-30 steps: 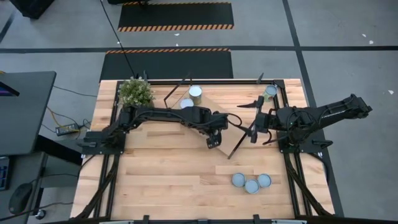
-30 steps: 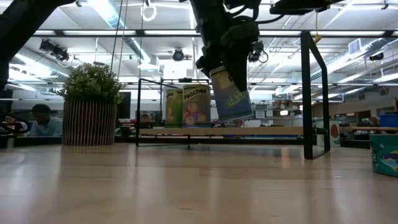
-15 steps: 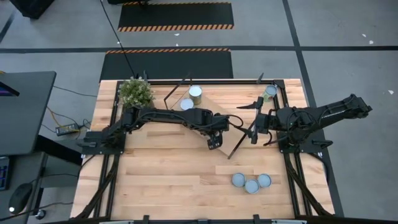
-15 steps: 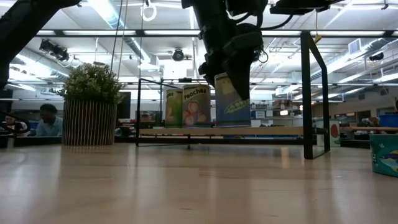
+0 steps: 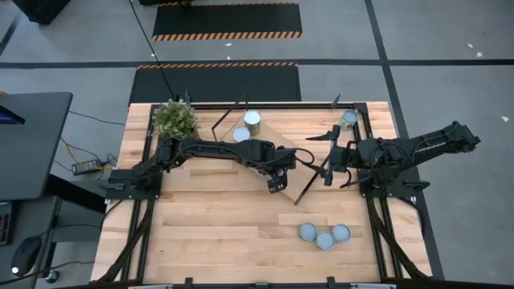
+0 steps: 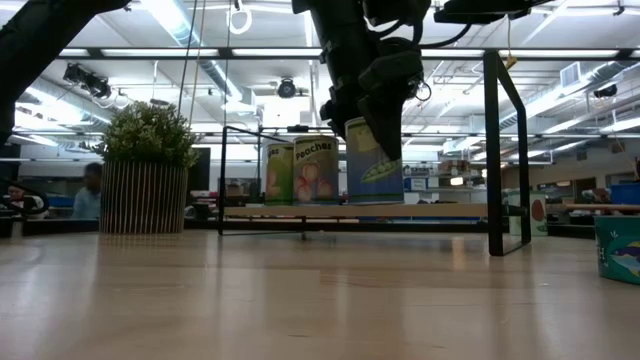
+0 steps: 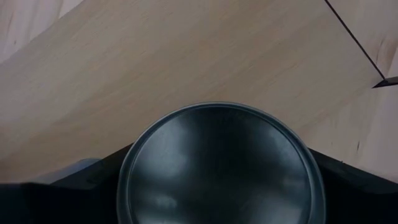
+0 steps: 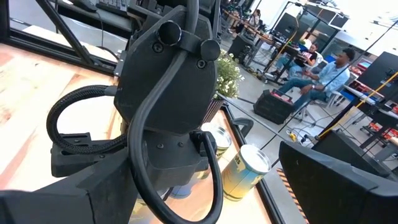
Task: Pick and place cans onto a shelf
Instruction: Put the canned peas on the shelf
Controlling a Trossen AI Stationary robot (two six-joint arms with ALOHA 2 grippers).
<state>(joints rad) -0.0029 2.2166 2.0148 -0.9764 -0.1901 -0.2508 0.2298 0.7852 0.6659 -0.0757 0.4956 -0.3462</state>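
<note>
**Can held upright on the shelf board by the left gripper**

Nearest the front edge of the table (image 5: 201, 241), three cans (image 5: 324, 235) are seen clustered together, touching or nearly so, on the right half of the tabletop. Further in, the left gripper (image 5: 276, 181) is clenched on a can (image 6: 374, 160) (blue label, dark round top filling the left wrist view (image 7: 221, 165)), which is held upright with its base at the board of the shelf (image 6: 400, 211); whether it rests fully on the board cannot be told. The right gripper (image 5: 325, 172) is parked just beside the shelf's right end, its fingers spread wide and nothing between them. Behind the held can, two more cans (image 6: 302, 171) are stood side by side on the shelf. A further can (image 5: 348, 120) is seen at the table's far right corner, and a potted plant (image 5: 176, 119) at the far left.
</note>
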